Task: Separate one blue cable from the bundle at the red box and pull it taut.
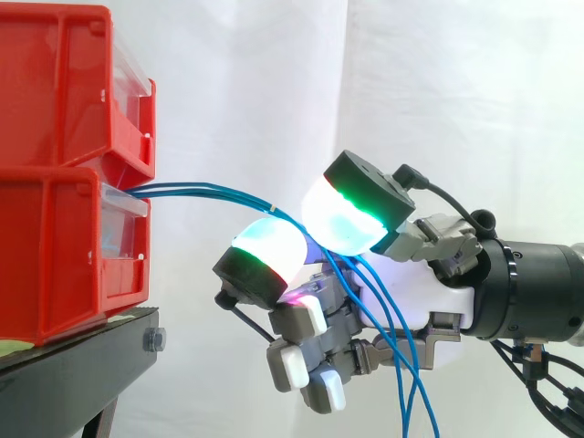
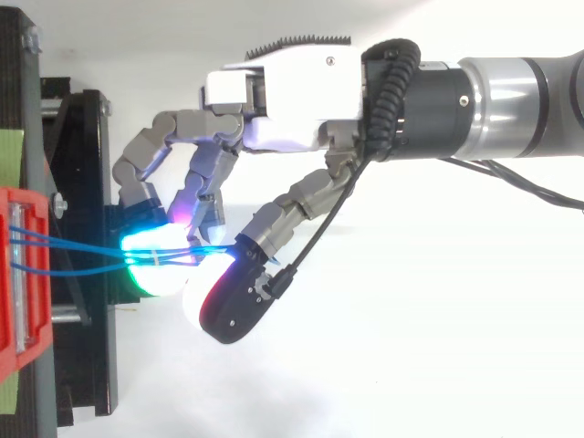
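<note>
At the left, the red box [image 1: 55,260] stands on the black counter [image 1: 82,365]. The blue cables [image 1: 205,189] leave its upper front edge and run right, fairly straight, into the hand [image 1: 411,306]. The hand's glowing pads [image 1: 269,248] pinch the strands together. For a clean pull, only one strand should be nipped and drawn straight away from the box. The others, hanging beside the palm, could drag along.

Bright, even light is flooding both views, leaving faint folds on the curtain [image 1: 474,100] in the side view and blowing the top view's background out to white. The hand's [image 2: 274,100] pads [image 1: 342,219] are glowing green and cyan onto the cables [image 1: 182,188], and the stand [image 1: 82,374] is sitting in shadow.
</note>
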Robot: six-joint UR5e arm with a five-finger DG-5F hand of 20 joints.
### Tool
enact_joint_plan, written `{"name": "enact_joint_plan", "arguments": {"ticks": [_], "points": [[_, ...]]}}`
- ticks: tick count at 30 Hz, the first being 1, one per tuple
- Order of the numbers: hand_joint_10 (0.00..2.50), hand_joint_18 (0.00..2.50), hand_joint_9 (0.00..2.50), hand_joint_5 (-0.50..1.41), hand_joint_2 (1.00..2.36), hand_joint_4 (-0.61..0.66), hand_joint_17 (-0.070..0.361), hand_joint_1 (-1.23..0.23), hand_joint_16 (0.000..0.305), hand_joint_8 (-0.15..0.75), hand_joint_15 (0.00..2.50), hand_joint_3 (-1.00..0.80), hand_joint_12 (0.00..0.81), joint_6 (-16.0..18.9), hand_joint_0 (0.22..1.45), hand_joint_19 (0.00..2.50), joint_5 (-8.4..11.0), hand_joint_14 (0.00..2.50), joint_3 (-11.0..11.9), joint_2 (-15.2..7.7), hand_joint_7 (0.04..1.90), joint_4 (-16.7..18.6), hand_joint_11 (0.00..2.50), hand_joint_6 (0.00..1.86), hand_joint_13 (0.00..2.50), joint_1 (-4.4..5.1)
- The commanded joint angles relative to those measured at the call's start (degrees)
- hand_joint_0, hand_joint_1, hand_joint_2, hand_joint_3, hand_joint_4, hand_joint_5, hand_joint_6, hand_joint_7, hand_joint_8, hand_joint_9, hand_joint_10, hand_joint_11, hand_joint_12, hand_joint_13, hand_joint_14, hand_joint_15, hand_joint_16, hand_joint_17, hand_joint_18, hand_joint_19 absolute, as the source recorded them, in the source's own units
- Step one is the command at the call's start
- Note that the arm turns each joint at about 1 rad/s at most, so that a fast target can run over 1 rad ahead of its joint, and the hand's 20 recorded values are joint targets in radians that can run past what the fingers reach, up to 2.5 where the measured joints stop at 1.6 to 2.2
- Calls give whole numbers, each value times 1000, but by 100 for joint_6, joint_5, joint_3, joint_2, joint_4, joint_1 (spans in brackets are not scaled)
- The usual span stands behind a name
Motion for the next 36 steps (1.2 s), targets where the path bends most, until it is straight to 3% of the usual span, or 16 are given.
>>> {"name": "enact_joint_plan", "arguments": {"ticks": [1,5,11,15,17,24,29,31,36], "points": [[23,957,1064,-156,1000,67,116,-785,52,311,663,-500,374,0,531,852,0,25,7,0,1037,0,900,893,1000,-1],[23,969,1075,-155,1000,76,118,-643,53,316,655,-500,374,0,517,853,0,25,-1,0,1037,0,900,883,1002,-1],[24,941,1077,-153,1000,53,110,-553,49,309,659,-500,350,0,581,877,0,26,-1,0,1065,0,891,871,983,-1],[24,934,1089,-141,1000,-20,108,-719,48,305,677,-492,355,0,655,891,0,26,7,0,1067,0,913,868,988,-1],[25,945,1087,-144,1011,-61,108,-838,48,307,681,-388,360,0,689,881,0,26,-1,0,1120,0,927,869,996,-1],[25,954,1081,-153,1000,-137,107,-929,48,294,682,-500,357,0,785,862,0,26,-1,0,1160,-9,915,887,1015,-1],[25,957,1082,-153,1000,-105,108,-951,48,290,693,-500,356,0,737,847,-17,28,-1,0,1106,-71,922,902,1012,-1],[26,946,1081,-142,1000,-7,107,-971,47,292,699,-500,359,0,671,867,-17,27,-1,0,1122,-79,925,897,1008,-1],[23,1008,1096,-139,1000,25,126,-891,56,331,706,-500,402,0,469,889,-35,24,-1,0,1079,-88,915,886,1033,-9]]}}
